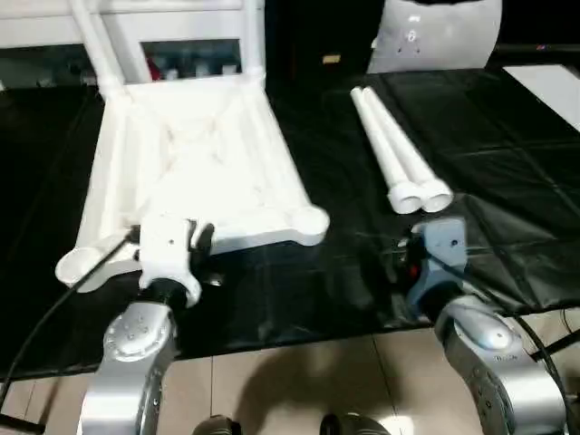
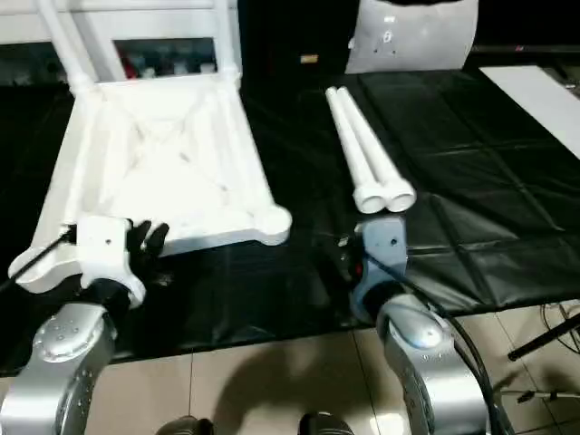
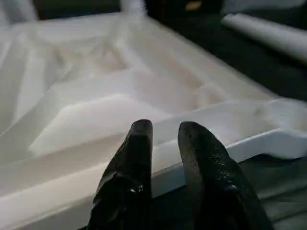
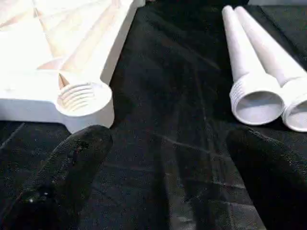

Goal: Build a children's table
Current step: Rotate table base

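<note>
White parts showing against a black cloth

The upturned table top (image 1: 195,154) at upper left and two loose legs (image 1: 399,159) right of centre are showing plain white; the crinkled cloth (image 1: 507,190) is looking black, the floor tiles (image 1: 299,381) along the bottom beige.

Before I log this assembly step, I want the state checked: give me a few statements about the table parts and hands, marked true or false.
1. Two loose legs lie side by side on the black cloth. True.
2. The table top lies underside up. True.
3. The right hand grips a leg. False: it is open, holding nothing.
4. The near right corner socket already has a leg in it. False: its threads are bare.
5. The left hand is at the table top's near rim. True.
</note>
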Tool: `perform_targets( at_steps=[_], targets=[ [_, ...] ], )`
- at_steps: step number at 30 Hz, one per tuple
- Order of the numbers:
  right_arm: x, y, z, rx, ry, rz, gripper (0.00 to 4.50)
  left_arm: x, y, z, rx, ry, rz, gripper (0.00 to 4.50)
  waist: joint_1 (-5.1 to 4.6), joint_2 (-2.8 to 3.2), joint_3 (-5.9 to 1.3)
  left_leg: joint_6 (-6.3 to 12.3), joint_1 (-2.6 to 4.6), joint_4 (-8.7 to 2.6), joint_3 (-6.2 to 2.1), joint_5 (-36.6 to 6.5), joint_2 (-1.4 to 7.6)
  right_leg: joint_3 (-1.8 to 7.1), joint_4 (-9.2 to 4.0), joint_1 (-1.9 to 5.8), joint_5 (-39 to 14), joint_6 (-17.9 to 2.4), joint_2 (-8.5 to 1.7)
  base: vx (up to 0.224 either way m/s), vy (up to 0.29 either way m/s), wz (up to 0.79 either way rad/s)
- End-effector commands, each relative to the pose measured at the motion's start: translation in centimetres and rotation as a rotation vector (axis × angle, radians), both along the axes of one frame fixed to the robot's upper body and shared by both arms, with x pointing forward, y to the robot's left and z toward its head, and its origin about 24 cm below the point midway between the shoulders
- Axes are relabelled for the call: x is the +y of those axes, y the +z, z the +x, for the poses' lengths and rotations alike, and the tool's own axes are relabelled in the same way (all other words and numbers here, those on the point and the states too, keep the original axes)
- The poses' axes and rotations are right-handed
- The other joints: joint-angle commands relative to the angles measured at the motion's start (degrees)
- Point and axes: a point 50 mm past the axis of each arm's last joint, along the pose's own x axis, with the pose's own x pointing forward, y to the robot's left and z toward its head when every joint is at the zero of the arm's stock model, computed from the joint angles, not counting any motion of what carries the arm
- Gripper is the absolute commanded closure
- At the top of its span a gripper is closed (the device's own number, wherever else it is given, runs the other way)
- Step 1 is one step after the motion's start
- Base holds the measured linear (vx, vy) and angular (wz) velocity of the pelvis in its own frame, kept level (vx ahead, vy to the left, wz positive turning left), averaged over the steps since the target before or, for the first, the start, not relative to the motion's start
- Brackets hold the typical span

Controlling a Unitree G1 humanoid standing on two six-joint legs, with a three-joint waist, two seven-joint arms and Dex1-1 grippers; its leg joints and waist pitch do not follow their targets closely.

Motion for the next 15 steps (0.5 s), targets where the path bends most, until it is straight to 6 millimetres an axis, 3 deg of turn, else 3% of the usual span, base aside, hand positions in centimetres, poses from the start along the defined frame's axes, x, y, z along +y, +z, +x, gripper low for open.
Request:
perform_targets(
  at_steps=[1, 2, 4, 6, 7, 10, 11, 12, 13, 14, 15],
  targets=[
    [-0.1, 0.5, -0.1, -0.035, -0.016, 0.04, 0.0, -0.1, -0.3, -0.9, -0.006, -0.014, 0.01, 3.23, 0.53, -1.04, -3.72, 1.18, 0.17, -2.7, 0.2, -10.5, 0.62, 2.84, -6.17, 2.27, -30.7, 0.9, -4.47, 0.0, 0.0, 0.0],
    [-0.1, 0.6, -0.1, -0.036, -0.019, 0.04, 0.0, -0.3, -0.4, -0.9, -0.004, -0.016, 0.009, 3.23, 0.55, -0.86, -3.59, 0.93, 0.1, -2.97, 0.02, -10.9, 0.82, 2.72, -5.94, 2.31, -29.9, 0.9, -4.42, 0.0, 0.0, 0.0],
    [-0.1, 0.7, -0.2, -0.042, -0.004, 0.037, 0.0, -0.4, -0.5, -1.1, 0.0, -0.01, -0.002, 3.16, 0.64, -0.3, -3.77, 0.07, 0.8, -3.28, -0.14, -13.7, 1.31, 2.61, -5.7, 1.84, -27.6, 0.6, -3.73, 0.0, 0.0, 0.0],
    [0.1, 0.7, -0.5, -0.033, 0.023, 0.055, 0.0, -0.7, -0.5, -1.3, 0.004, -0.005, -0.017, 3.07, 0.66, -0.58, -4.04, -0.37, 1.05, -3.74, -0.34, -14.7, 1.79, 2.68, -5.09, 2.11, -21.5, -1.3, -3.51, 0.0, 0.0, 0.0],
    [0.2, 0.6, -0.7, -0.027, 0.037, 0.061, 0.0, -0.8, -0.4, -1.5, 0.005, -0.005, -0.021, 2.87, 0.7, -1.04, -3.94, -0.38, 0.99, -3.83, -0.28, -15.5, 1.74, 2.75, -5.06, 2.2, -20.9, -1.7, -3.64, 0.0, 0.0, 0.0],
    [0.3, 0.5, -0.8, -0.017, 0.05, 0.072, 0.0, -1.0, -0.4, -1.8, 0.002, -0.009, -0.026, 2.8, 0.57, -0.93, -3.81, -0.95, 1.41, -4.2, -0.52, -20.2, 1.62, 2.93, -5.19, 2.11, -24.8, -1.3, -3.82, -0.006, 0.018, 0.01],
    [0.3, 0.5, -0.9, -0.016, 0.052, 0.073, 0.0, -1.0, -0.4, -1.8, 0.002, -0.01, -0.027, 2.59, 0.31, -1.06, -3.54, -1.73, 1.98, -4.32, -0.71, -25.4, 1.42, 2.78, -5.8, 1.99, -30.7, 0.0, -3.83, 0.0, 0.0, 0.0],
    [0.3, 0.5, -0.9, -0.023, 0.055, 0.067, 0.0, -1.0, -0.4, -2.0, 0.001, -0.006, -0.034, 2.59, -0.06, -0.13, -3.53, -3.21, 4.36, -3.33, 0.25, -28.4, 1.57, 3.45, -7.14, 0.16, -34.4, 1.7, -2.45, 0.0, 0.0, 0.0],
    [0.3, 0.6, -0.8, -0.027, 0.048, 0.076, 0.0, -1.1, -0.5, -2.2, 0.007, -0.007, -0.038, 2.42, -0.96, -1.89, -2.01, -2.56, 4.85, -3.3, -0.52, -36.4, 0.26, -0.41, -8.46, 0.97, -42.0, 4.7, -1.43, -0.036, 0.029, -0.28],
    [0.3, 0.6, -0.8, -0.03, 0.049, 0.075, 0.0, -1.2, -0.6, -2.2, 0.008, -0.016, -0.037, 2.42, -1.25, -1.01, -1.24, -2.3, 5.49, -4.26, -0.93, -40.7, 0.86, -1.55, -9.84, 1.0, -44.8, 5.6, -0.8, -0.036, 0.029, -0.28],
    [0.3, 0.6, -0.8, -0.031, 0.05, 0.075, 0.0, -1.3, -0.6, -2.3, 0.008, -0.023, -0.035, 2.37, -2.24, 0.39, -0.82, -1.87, 6.34, -6.25, -1.42, -49.5, 2.54, -4.27, -8.12, 2.75, -41.2, 4.9, 0.28, 0.002, 0.018, -0.21]
  ],
)
